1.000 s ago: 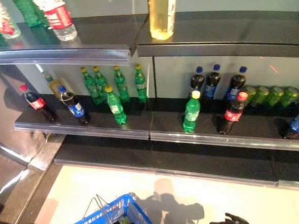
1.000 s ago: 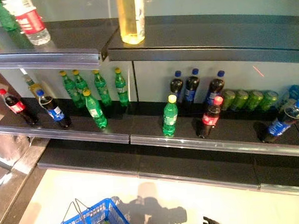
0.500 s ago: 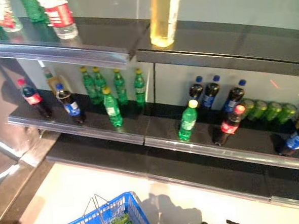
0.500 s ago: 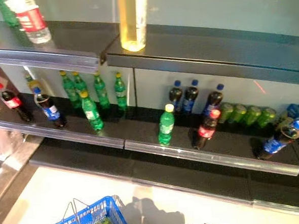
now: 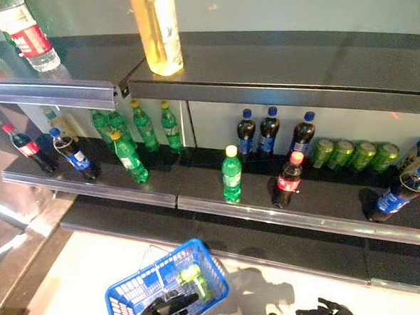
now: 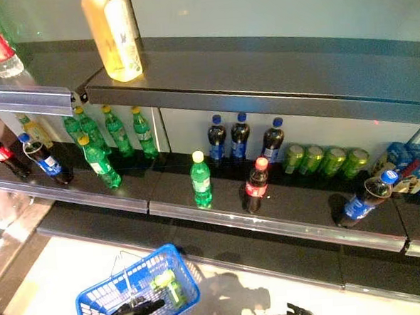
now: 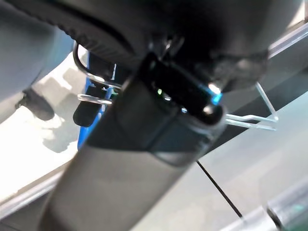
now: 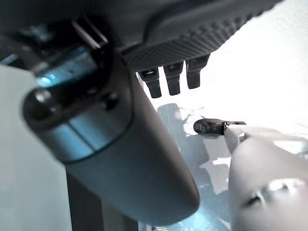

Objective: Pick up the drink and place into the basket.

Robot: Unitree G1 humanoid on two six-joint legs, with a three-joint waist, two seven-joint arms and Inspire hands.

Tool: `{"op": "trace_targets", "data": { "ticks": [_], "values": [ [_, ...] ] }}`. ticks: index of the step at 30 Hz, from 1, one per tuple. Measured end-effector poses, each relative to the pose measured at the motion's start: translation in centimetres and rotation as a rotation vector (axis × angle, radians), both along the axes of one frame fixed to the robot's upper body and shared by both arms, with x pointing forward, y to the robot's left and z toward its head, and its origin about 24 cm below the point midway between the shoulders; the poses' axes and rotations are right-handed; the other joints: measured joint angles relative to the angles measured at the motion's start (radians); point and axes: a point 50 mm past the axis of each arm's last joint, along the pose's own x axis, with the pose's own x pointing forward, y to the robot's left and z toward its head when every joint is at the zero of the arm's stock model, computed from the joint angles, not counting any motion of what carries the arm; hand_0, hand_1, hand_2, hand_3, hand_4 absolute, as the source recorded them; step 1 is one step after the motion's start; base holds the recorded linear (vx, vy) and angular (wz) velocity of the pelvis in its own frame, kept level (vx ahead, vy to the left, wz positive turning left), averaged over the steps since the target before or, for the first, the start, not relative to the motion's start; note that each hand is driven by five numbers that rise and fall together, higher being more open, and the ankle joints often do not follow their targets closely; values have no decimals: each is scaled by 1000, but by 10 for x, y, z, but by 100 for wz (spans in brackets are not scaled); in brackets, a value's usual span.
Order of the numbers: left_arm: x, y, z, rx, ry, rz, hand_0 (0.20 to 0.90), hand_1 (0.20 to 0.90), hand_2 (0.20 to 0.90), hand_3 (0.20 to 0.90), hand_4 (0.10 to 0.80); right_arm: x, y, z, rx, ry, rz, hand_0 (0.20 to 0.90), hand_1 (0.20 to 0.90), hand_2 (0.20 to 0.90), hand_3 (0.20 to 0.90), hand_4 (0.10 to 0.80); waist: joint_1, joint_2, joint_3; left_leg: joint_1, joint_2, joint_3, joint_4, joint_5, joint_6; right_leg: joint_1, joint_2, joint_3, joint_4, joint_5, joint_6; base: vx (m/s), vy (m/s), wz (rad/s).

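Premises are a shop. Dark shelves (image 5: 276,68) with price rails carry rows of soft drink bottles (image 5: 232,174) and cans (image 5: 352,152). A blue shopping basket (image 5: 168,288) is present below.

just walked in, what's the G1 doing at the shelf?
It is facing a drinks shelf with a blue basket carried low at its left; the left hand is curled round the wire handle. Green cans already lie in the basket. The right hand hangs low over the floor, holding nothing, fingers relaxed. On the shelf ahead stand a yellow-capped green bottle and a red-capped cola bottle near the front edge.
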Motion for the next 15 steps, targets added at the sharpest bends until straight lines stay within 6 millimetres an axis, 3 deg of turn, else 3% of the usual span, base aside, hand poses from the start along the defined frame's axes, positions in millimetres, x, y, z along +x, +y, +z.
{"op": "trace_targets", "data": {
  "ticks": [2, 3, 4, 5, 8, 10, 11, 12, 14, 15],
  "values": [
    [-6, -3, -2, -20, 11, -6, 300, 300, 300, 200, 100, -4, -6, 1, -18, 16, 5, 900, 900, 900, 900, 800, -1, 16, -1, 25, -97, -40, -119, -42, 36, -9, 4, 14, 0, -1, -1, 226, 22, -9],
    [-10, -2, -3, -20, 23, -3, 300, 300, 300, 200, 100, -5, -7, 1, -19, 19, 6, 900, 900, 900, 900, 800, -5, 27, -2, 31, -140, -67, -187, -50, 49, -15, 21, 21, 0, 0, -1, 264, 16, -35],
    [-18, -2, -5, -23, 47, 2, 300, 300, 300, 200, 100, -5, -7, 1, -23, 26, 15, 900, 900, 900, 900, 800, 0, 50, -7, 57, -171, -141, -282, -57, 68, -25, 58, 73, 0, 0, 1, 170, 36, -55],
    [-23, 0, -6, -15, 70, 8, 300, 300, 300, 200, 100, -6, -3, 0, -17, 32, 20, 900, 900, 900, 900, 800, 13, 60, -3, 63, -169, -133, -274, -53, 179, -26, 78, 100, 0, 3, 3, 125, 54, -65],
    [-21, 13, -5, 21, 85, 25, 300, 300, 300, 200, 100, -8, 13, -7, 33, 49, 32, 900, 900, 900, 900, 800, 16, 13, -2, 69, -177, -124, -273, -64, 189, -35, 83, 130, 2, 4, 10, 148, 108, -36],
    [-23, 16, -5, 31, 103, 25, 300, 300, 300, 200, 100, -7, 17, -8, 43, 48, 37, 900, 900, 900, 900, 800, 9, -17, -12, 80, -180, -76, -273, -78, 195, -49, 82, 154, 9, 13, 17, 176, 43, -52],
    [-25, 16, -6, 31, 109, 28, 300, 300, 300, 200, 100, -4, 18, -7, 45, 40, 42, 900, 900, 900, 900, 800, 15, -8, -7, 90, -177, -55, -273, -86, 196, -55, 82, 172, 23, 8, 19, 167, -36, -78],
    [-26, 17, -6, 32, 111, 35, 300, 300, 300, 200, 100, -5, 20, -8, 47, 41, 51, 900, 900, 900, 900, 800, 21, -15, -9, 102, -168, -3, -273, -95, 195, -76, 78, 161, 56, 6, 16, 94, -78, -103],
    [-28, 25, -4, 48, 113, 65, 300, 300, 300, 200, 100, 2, 27, -9, 53, 29, 98, 900, 900, 900, 900, 800, 43, -12, 1, 124, -149, 103, -273, -109, 195, -124, 50, 58, 136, -11, 32, 47, -78, -109],
    [-29, 28, -4, 54, 115, 70, 300, 300, 300, 200, 100, 3, 28, -9, 54, 25, 103, 900, 900, 900, 900, 800, 45, -13, 1, 127, -148, 114, -273, -114, 195, -138, 35, 53, 162, -20, 39, 25, -140, -61]
  ]
}}
